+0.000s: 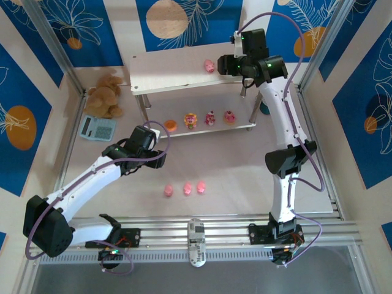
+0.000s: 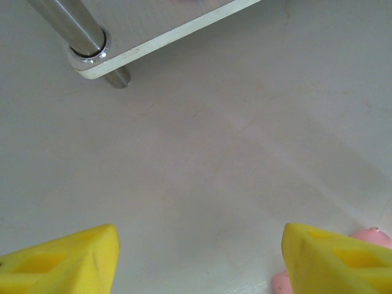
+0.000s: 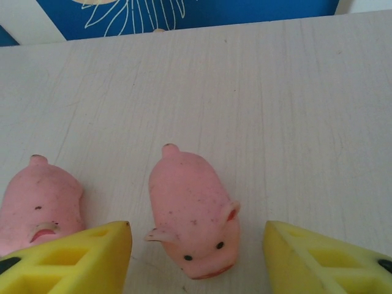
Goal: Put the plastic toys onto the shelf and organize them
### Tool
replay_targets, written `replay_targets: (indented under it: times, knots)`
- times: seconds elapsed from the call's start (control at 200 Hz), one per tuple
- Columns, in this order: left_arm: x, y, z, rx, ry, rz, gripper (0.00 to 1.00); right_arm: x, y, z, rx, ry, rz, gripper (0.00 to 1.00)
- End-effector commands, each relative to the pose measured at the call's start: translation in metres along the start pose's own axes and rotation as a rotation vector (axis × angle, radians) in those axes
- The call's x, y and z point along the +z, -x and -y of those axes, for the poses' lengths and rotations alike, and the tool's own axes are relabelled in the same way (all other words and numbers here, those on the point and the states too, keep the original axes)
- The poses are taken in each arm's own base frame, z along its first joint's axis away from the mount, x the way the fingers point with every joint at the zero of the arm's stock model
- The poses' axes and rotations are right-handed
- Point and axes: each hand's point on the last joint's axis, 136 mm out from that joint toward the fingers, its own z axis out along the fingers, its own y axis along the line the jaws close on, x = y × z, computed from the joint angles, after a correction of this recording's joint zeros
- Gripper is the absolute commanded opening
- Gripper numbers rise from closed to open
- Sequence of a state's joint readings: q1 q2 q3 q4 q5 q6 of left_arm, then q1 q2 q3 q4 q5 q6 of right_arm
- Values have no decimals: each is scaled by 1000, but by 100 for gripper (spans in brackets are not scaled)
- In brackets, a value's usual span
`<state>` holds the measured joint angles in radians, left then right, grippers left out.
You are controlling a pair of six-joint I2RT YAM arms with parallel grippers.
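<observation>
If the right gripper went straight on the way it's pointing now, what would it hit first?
Most likely the pink piglet lying between the open fingers of the right gripper on the shelf's top board. Depth is unclear, so the board itself could come first.

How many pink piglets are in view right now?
5. Two on top of the shelf: centre piglet, edge piglet. Three in a row on the table: left piglet, middle piglet, right piglet. Others could hide behind the arms.

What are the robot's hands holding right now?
Nothing. The right gripper is open around a piglet on the shelf, not touching it. The left gripper is open above the table.
</observation>
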<state>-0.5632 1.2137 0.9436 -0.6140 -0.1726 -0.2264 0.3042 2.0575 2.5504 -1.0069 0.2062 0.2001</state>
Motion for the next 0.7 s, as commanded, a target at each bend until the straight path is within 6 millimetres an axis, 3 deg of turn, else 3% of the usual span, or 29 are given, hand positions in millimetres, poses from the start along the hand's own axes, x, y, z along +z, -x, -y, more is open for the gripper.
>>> replay_targets:
  times: [0.0, 0.265, 0.695]
  knots:
    - [-4, 1, -4, -7, 0, 11, 70, -25, 12, -1, 81, 71, 35, 61]
    - [-6, 2, -5, -10, -1, 19, 70, -34, 17, -4, 146, 162, 48, 62]
    - [-9, 4, -5, -6, 0, 23, 70, -21, 13, -11, 150, 194, 5, 62]
